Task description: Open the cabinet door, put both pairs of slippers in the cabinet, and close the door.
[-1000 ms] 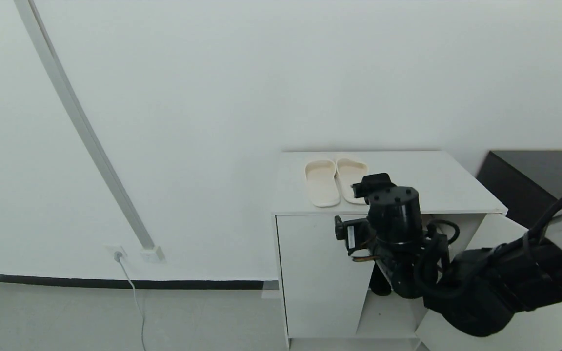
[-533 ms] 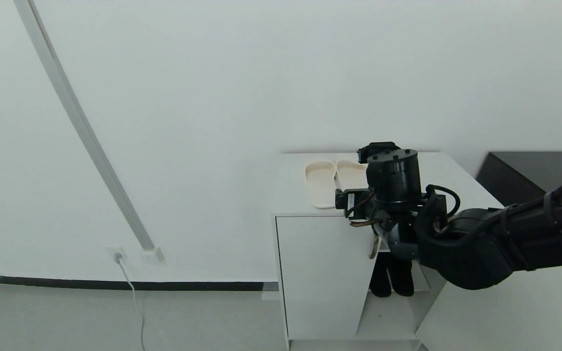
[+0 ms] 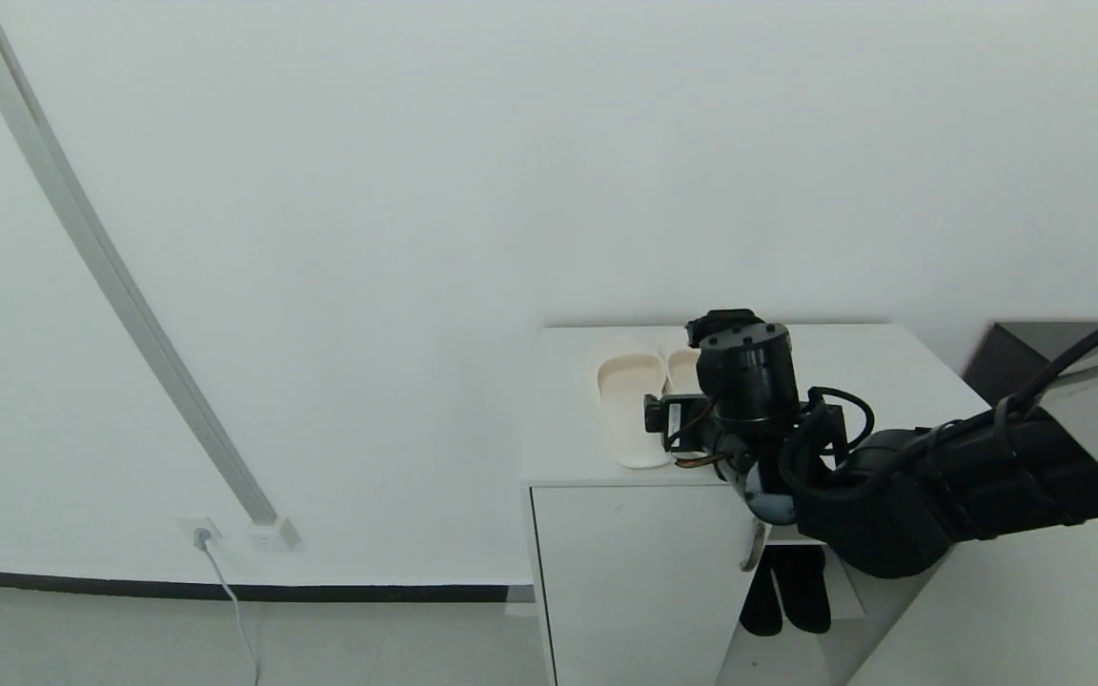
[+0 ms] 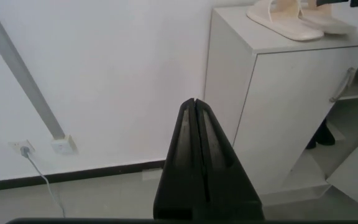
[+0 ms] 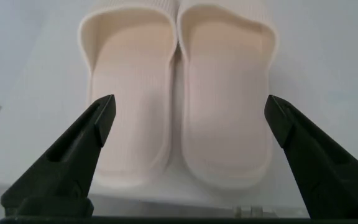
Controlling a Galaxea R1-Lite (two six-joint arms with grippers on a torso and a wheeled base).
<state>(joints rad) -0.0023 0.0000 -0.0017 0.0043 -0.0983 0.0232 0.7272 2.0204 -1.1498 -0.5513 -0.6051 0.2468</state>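
Note:
A pair of cream slippers (image 3: 632,408) lies side by side on top of the white cabinet (image 3: 878,372). My right gripper (image 5: 190,113) hovers open just over them, one finger (image 5: 95,124) over each slipper (image 5: 132,87), not touching. A black pair (image 3: 787,591) stands on the shelf inside the cabinet, behind the open right door (image 3: 1016,610). The left door (image 3: 635,581) is closed. My left gripper (image 4: 194,102) is shut on nothing, held low and well off the cabinet's (image 4: 272,118) left side.
The wall runs right behind the cabinet. A socket with a cable (image 3: 201,535) and a slanted grey conduit (image 3: 120,286) are on the wall at left. A dark piece of furniture (image 3: 1006,357) stands to the cabinet's right. Open floor lies left of the cabinet.
My right arm moved forward at about the same height, over the cream slippers, uncovering the black pair on the shelf. The head camera also shifted.

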